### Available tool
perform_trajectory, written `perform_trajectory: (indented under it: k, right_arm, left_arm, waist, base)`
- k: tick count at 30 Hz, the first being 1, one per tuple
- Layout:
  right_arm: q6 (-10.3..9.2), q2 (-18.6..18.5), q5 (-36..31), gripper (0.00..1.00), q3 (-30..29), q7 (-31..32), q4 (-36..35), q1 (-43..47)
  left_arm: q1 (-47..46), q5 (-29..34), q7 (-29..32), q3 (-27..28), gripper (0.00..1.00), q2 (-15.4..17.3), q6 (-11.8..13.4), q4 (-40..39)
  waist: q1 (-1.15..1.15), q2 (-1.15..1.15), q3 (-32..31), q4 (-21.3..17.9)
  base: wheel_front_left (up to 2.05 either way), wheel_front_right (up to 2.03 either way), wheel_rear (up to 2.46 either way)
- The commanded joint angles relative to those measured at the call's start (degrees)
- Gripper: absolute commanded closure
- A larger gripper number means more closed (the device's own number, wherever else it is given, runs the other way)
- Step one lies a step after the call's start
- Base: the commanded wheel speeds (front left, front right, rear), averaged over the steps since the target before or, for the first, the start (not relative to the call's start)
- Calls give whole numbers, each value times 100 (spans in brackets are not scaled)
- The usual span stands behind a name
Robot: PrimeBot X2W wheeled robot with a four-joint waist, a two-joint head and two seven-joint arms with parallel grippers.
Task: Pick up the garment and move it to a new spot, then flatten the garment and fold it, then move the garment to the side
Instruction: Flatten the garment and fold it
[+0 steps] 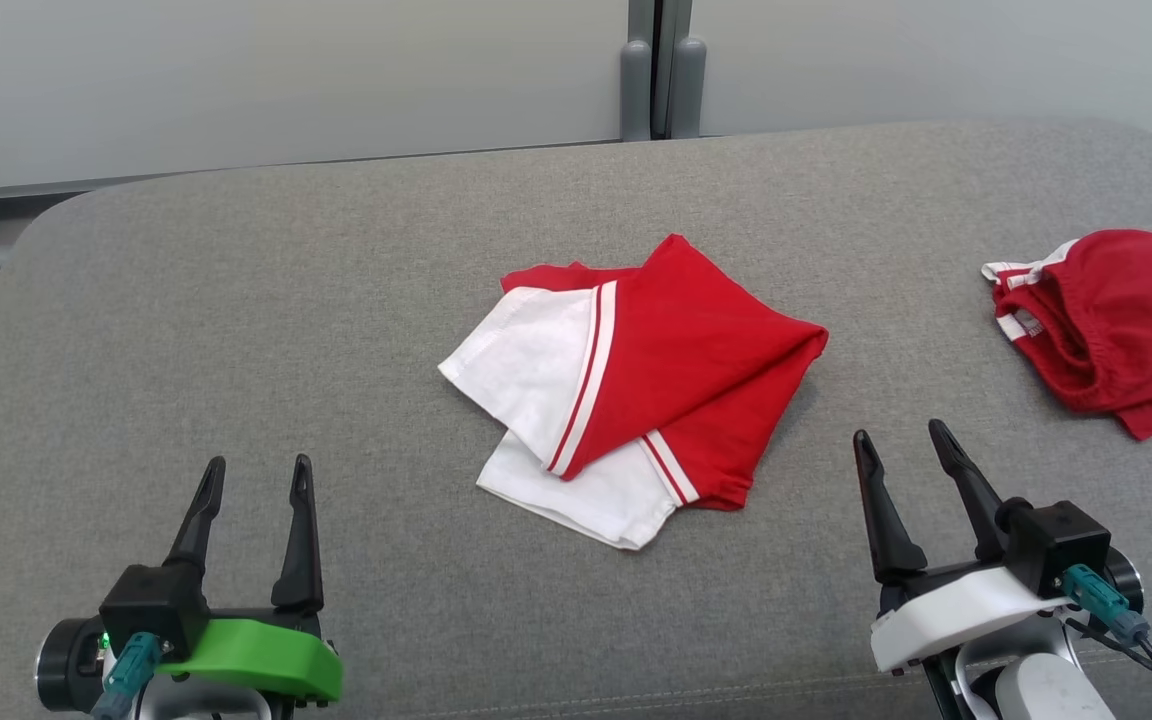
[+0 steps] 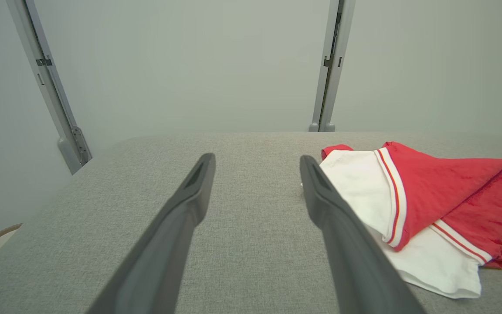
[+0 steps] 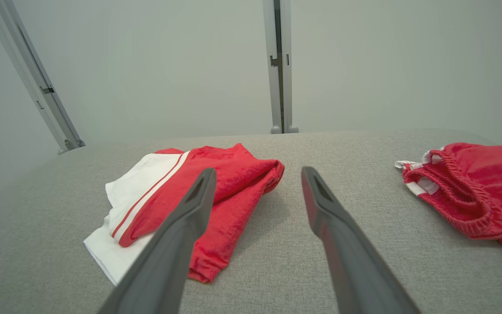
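My left tool (image 1: 259, 462) sits at the near left, fingers spread and holding nothing. My right tool (image 1: 898, 430), at the near right, is spread and empty too. Neither touches cloth. Farther out between them, the garment (image 1: 696, 370) lies folded, red over white, in the middle of the grey table (image 1: 236, 330). Well off to its right lies a crumpled red piece (image 1: 1126, 320), near the table's right edge.
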Motion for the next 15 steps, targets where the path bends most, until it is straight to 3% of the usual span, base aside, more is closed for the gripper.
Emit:
perform_trajectory:
  k: [1,10,15]
  right_arm:
    - [-4,9,-25,0,0,28,-6,71]
    - [-4,-42,-46,0,57,130,-10,0]
    - [-4,-341,33,0,502,675,116,-409]
  left_arm:
    - [65,-19,6,2,0,52,31,-25]
    - [-37,-49,10,-69,0,52,20,-8]
    - [-199,-56,-37,-149,0,21,-21,31]
  waist:
    - [0,0,0,7]
    - [0,0,40,101]
    - [0,0,211,274]
  base:
    - [0,0,0]
    - [0,0,0]
    - [0,0,0]
